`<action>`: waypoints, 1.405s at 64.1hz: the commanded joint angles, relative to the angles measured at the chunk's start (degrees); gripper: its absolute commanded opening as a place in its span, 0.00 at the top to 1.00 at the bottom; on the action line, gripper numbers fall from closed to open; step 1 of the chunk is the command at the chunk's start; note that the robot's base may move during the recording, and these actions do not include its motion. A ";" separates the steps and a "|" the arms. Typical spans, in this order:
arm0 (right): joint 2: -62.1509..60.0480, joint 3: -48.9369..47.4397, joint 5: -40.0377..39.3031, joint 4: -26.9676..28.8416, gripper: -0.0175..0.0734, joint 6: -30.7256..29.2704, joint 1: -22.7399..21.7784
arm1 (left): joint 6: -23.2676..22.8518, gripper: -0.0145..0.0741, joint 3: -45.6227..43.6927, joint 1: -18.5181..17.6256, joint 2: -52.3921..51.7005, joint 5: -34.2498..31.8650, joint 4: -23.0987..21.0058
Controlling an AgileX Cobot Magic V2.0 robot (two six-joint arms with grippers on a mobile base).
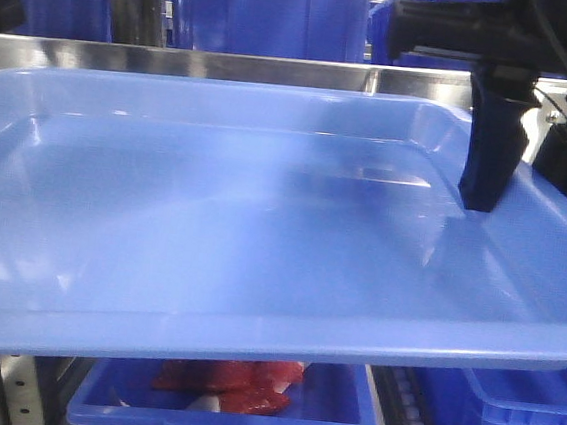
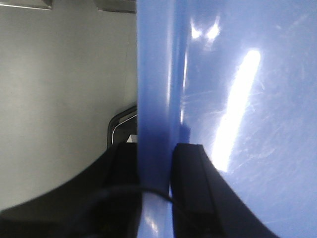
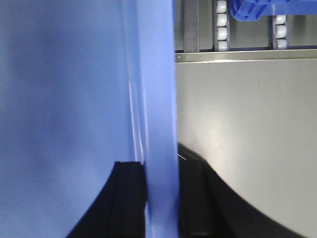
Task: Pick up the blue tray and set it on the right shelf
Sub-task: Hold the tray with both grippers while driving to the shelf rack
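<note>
The blue tray (image 1: 212,226) is wide, shallow and glossy, and fills most of the front view, held level in the air. My right gripper (image 1: 501,198) is at its right rim, with one black finger (image 1: 489,162) inside the tray. In the right wrist view the right gripper (image 3: 161,166) is shut on the tray's rim (image 3: 158,99). In the left wrist view my left gripper (image 2: 154,153) is shut on the tray's left rim (image 2: 153,74). The left gripper just shows at the upper left edge of the front view. The right shelf's shiny steel front edge (image 1: 227,66) runs just behind the tray's far rim.
Deep dark-blue bins (image 1: 268,10) stand on the shelf behind the tray. A lower bin holding red packs (image 1: 225,398) and another bin (image 1: 515,416) sit below the tray. White roller tracks (image 3: 221,25) and a steel rail (image 3: 247,55) show in the right wrist view.
</note>
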 commanded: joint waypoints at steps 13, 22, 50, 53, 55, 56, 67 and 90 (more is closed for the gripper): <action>-1.97 -1.62 -3.06 -0.60 0.56 0.59 0.00 | -0.15 0.79 -1.66 -0.60 -1.55 -0.18 -1.33; -1.97 -1.62 -3.06 -0.60 0.56 0.59 0.00 | -0.15 0.79 -1.66 -0.60 -1.55 -0.18 -1.33; -1.97 -1.62 -3.06 -0.60 0.56 0.59 0.00 | -0.15 0.79 -1.66 -0.60 -1.55 -0.18 -1.33; -1.97 -1.62 -3.06 -0.60 0.56 0.59 0.00 | -0.15 0.79 -1.66 -0.60 -1.55 -0.18 -1.33; -1.97 -1.62 -3.06 -0.60 0.56 0.59 0.00 | -0.15 0.79 -1.66 -0.60 -1.55 -0.18 -1.33; -1.97 -1.62 -3.06 -0.60 0.56 0.59 0.00 | -0.15 0.79 -1.66 -0.60 -1.55 -0.18 -1.33; -1.97 -1.62 -4.71 -0.60 0.56 0.59 0.00 | -0.15 0.79 -1.66 -0.60 -1.55 -1.32 -1.33; -1.97 -1.62 -4.98 -0.60 0.56 0.59 0.00 | -0.15 0.79 -1.66 -0.60 -1.55 -1.32 -1.47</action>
